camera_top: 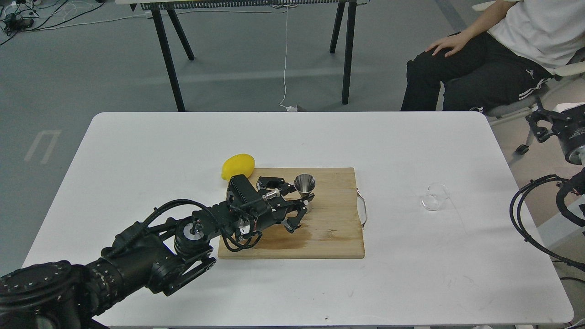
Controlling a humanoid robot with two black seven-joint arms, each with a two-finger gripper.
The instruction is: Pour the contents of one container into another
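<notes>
The steel jigger (304,183) stands upright over the far middle of the wooden cutting board (336,237). My left gripper (305,203) is partly open around its waist, and the fingers hide its lower cone. The clear glass cup (433,197) sits alone on the white table to the right of the board, far from both grippers. I cannot tell what it holds. My right gripper (538,124) hangs beyond the table's right edge, seen small and dark.
A yellow lemon (237,165) lies at the board's far left corner, just behind my left wrist. The board has a wet stain and a metal handle (364,208) on its right side. A seated person (484,59) is at the back right.
</notes>
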